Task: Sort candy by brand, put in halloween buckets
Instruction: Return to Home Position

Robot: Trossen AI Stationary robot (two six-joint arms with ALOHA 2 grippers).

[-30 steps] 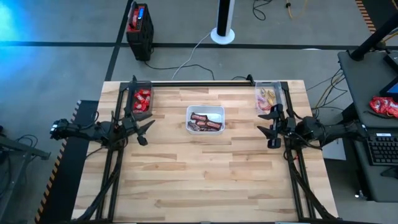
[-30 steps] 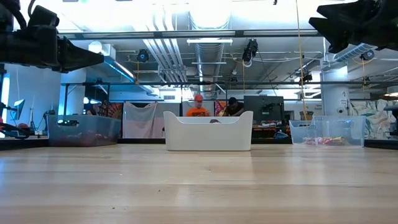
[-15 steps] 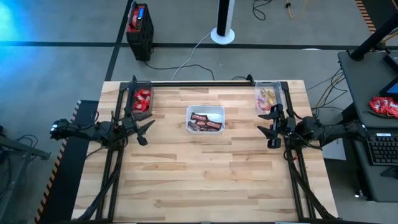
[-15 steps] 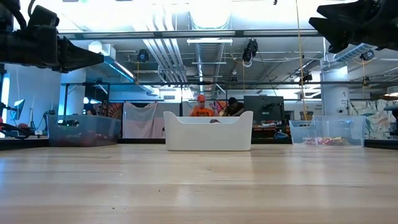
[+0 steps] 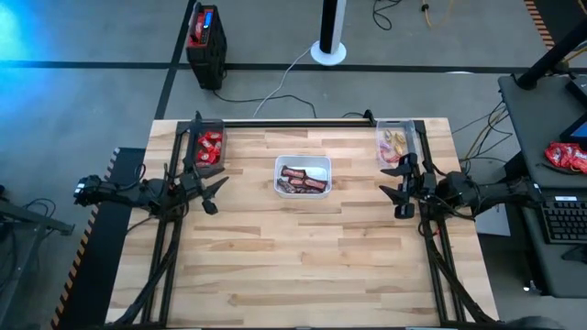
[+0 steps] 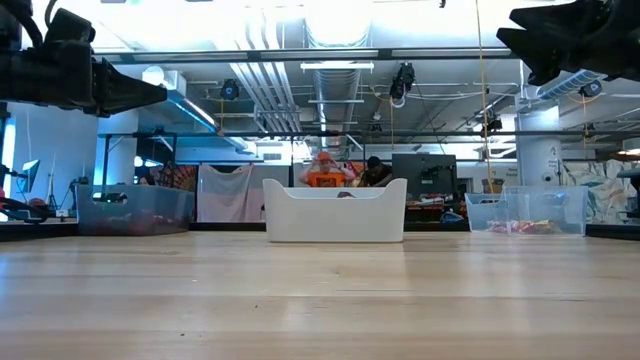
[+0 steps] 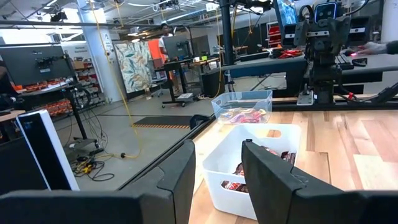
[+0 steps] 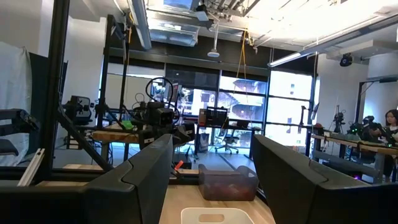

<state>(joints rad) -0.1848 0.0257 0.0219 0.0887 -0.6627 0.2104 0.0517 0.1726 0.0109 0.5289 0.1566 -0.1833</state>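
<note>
On the far half, all candy (image 5: 210, 145) lies binned.
Our left gripper (image 5: 213, 193) gapes empty just near of the red tub (image 5: 222, 137); the white tray (image 5: 303, 159) sits midway between arms; our right gripper (image 5: 396, 190) gapes empty by the yellow tub (image 5: 394, 123).

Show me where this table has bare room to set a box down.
Widest: the near half of the table, between the arms, up to the white tray. Bare strips lie between the tray and the left tub and right tub. Crowded: the far corners, where the left gripper and right gripper hang beside the tubs.
</note>
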